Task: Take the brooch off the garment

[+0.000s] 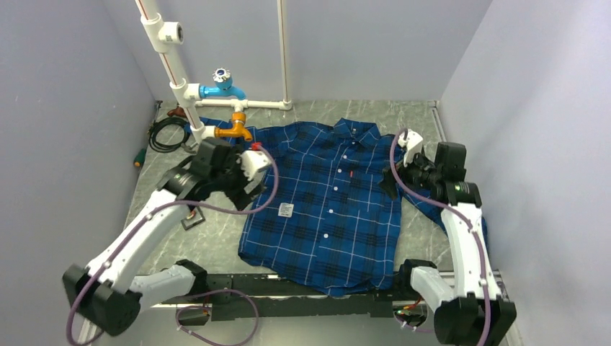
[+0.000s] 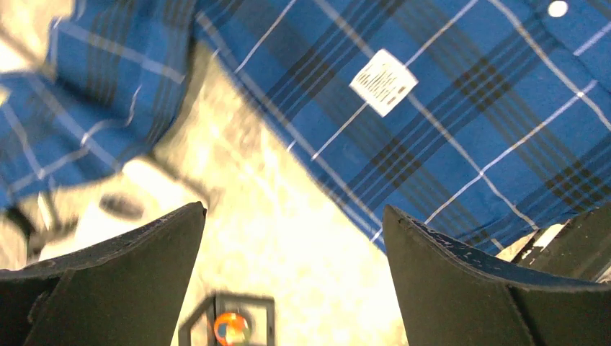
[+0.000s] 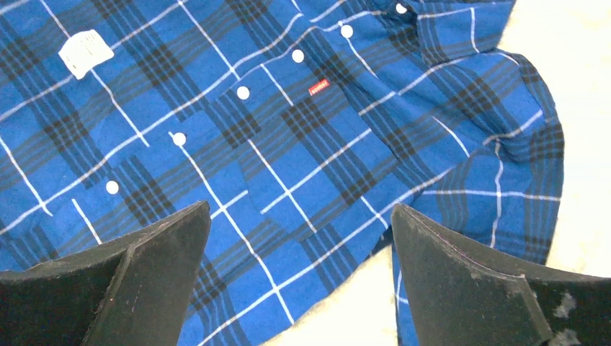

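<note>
We see both hands spread wide, nothing between the fingers.

The left gripper (image 2: 293, 216) hangs over bare table (image 1: 216, 245) just off the garment (image 1: 324, 209), at the edge on our left. In the left wrist view a small round orange-brown disc with a paler centre, which we read as the brooch (image 2: 231, 328), sits inside a small dark square frame (image 2: 245, 298) on the table. It's blurred, so we can't be sure of the detail. It lies off the cloth, low in that view, under the gap between the fingers and nearer the left one, not touching either. The white label (image 2: 383, 81) is up on the shirt front, apart from it.

In the top view that frame lies on the table beside the left forearm, near the shirt edge but clear of it.

The right gripper (image 3: 300, 213) hovers above the shirt's right side, near the pocket with the red tag (image 3: 318, 87) and the button row. It's well apart from the brooch, with the whole shirt front between them.
</note>
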{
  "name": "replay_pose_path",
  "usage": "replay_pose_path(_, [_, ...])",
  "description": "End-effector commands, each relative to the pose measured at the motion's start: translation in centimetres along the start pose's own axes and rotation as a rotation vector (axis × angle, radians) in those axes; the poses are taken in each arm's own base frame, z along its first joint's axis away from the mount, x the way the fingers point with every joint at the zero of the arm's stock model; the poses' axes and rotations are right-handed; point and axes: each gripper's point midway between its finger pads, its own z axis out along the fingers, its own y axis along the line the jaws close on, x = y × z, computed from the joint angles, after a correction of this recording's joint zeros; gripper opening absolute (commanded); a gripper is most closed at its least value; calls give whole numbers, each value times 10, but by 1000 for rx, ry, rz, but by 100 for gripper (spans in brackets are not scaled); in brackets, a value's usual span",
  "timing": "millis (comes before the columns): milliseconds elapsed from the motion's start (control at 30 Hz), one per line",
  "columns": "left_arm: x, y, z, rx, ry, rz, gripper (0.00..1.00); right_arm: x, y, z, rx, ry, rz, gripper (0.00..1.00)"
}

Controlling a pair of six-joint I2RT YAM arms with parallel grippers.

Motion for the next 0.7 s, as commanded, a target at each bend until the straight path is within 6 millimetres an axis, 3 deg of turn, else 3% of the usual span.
replay_pose_path(0, [18, 14, -40, -145, -58, -153, 100, -1, -3, -14, 119, -55, -64, 100])
replay_pose_path(300, [85, 80, -110, -604, -55, -500, 99, 12, -5, -28, 237, -65, -37, 100])
replay_pose_path(467, [114, 89, -128, -731, -51, -610, 99, 9, -7, -27, 246, -90, 5, 100])
replay_pose_path(667, [121, 85, -129, -737, -52, -601, 99, -1, -9, -24, 240, -118, 23, 100])
